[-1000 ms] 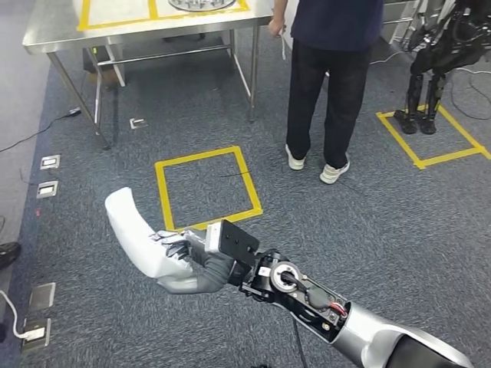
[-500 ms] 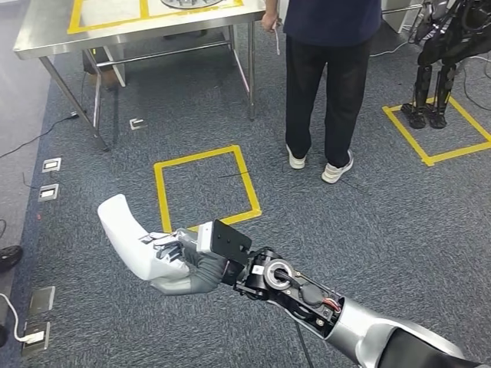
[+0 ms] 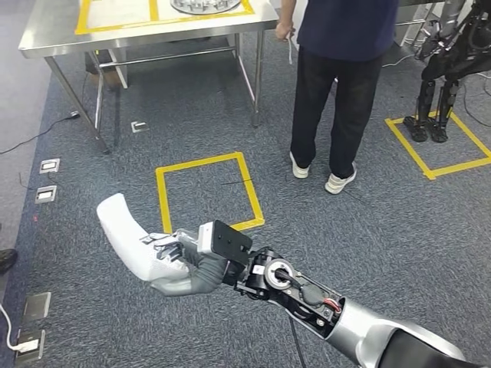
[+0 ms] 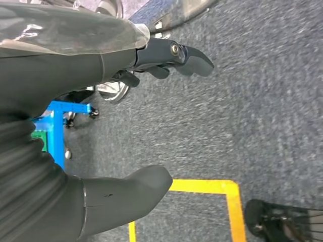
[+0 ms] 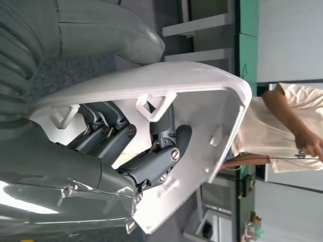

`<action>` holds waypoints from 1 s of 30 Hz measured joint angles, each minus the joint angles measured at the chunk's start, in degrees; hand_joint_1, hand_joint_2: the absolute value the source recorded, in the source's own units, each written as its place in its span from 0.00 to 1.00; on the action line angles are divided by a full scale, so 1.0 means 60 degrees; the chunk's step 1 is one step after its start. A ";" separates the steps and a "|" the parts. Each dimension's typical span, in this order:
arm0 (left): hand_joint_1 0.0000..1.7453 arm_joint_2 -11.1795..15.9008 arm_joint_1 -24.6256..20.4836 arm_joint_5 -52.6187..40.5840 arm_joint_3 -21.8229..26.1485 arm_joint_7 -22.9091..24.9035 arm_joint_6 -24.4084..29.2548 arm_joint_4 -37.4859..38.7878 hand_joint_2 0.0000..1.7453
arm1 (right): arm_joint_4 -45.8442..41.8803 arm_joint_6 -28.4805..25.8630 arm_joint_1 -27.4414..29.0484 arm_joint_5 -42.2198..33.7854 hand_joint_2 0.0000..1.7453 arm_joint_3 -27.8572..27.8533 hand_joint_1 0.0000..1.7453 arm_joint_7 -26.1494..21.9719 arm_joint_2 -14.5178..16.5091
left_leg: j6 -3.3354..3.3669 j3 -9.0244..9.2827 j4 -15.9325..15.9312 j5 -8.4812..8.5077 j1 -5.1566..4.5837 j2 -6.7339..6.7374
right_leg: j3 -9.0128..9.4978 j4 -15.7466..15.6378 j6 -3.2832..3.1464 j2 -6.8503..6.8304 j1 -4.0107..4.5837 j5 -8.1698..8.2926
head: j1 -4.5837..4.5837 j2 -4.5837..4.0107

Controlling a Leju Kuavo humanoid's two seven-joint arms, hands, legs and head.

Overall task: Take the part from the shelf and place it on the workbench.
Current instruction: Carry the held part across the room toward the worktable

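Observation:
My right hand (image 3: 188, 264) holds a white curved plastic part (image 3: 124, 234) out in front of me, low over the grey carpet. In the right wrist view the dark fingers (image 5: 160, 154) curl inside the hollow of the white part (image 5: 202, 106), with the thumb (image 5: 114, 33) on its outer side. The steel workbench (image 3: 69, 42) stands at the far left, marked with yellow tape, a round metal piece (image 3: 202, 4) on it. My left hand (image 4: 114, 116) hangs over the carpet, fingers apart and holding nothing.
A person (image 3: 338, 77) in dark clothes stands by the workbench's right corner. A yellow taped square (image 3: 205, 192) marks the floor ahead. Another dark robot (image 3: 449, 61) stands at the far right in a second taped square. Floor sockets (image 3: 45, 194) and cables lie at the left.
The whole picture has shifted a little as the camera moved. The person has stayed in about the same spot. My right hand still holds the white part in about the same pose.

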 joint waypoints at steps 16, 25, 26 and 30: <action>0.00 -0.0040 0.0013 -0.0022 0.0000 -0.0027 0.0000 0.0000 1.00 | 0.0076 0.0005 -0.0060 0.0000 1.00 0.0000 1.00 -0.0023 0.0017 | -0.0551 -0.1369 0.3175 -0.1511 0.0046 -0.0007 | 0.0913 -0.2586 -0.0431 0.0017 -0.0030 0.1439 | -0.0074 0.0000; 0.00 -0.0028 0.0003 -0.0035 0.0000 -0.0027 -0.0007 0.0000 1.00 | 0.0067 0.0001 -0.0063 0.0000 1.00 -0.0002 1.00 -0.0025 0.0025 | -0.0179 -0.0352 0.0189 0.0084 -0.0032 -0.0001 | 0.1509 -0.2619 -0.0115 0.0053 0.0015 0.0927 | -0.0112 0.0000; 0.00 -0.0028 0.0008 -0.0035 0.0000 -0.0027 -0.0007 0.0000 1.00 | 0.0064 0.0002 -0.0066 0.0000 1.00 -0.0003 1.00 -0.0026 0.0025 | -0.0117 -0.0258 0.0156 0.0050 -0.0018 -0.0003 | 0.1485 -0.2459 -0.0071 0.0045 0.0009 0.0853 | -0.0091 0.0000; 0.00 -0.0021 0.0018 -0.0035 0.0000 -0.0027 -0.0011 0.0000 1.00 | 0.0058 0.0002 -0.0051 0.0000 1.00 -0.0003 1.00 -0.0028 0.0023 | 0.0039 0.0075 0.0113 -0.0164 -0.0022 -0.0010 | 0.0199 -0.0175 0.0021 0.0024 -0.0004 0.0037 | 0.0057 0.0000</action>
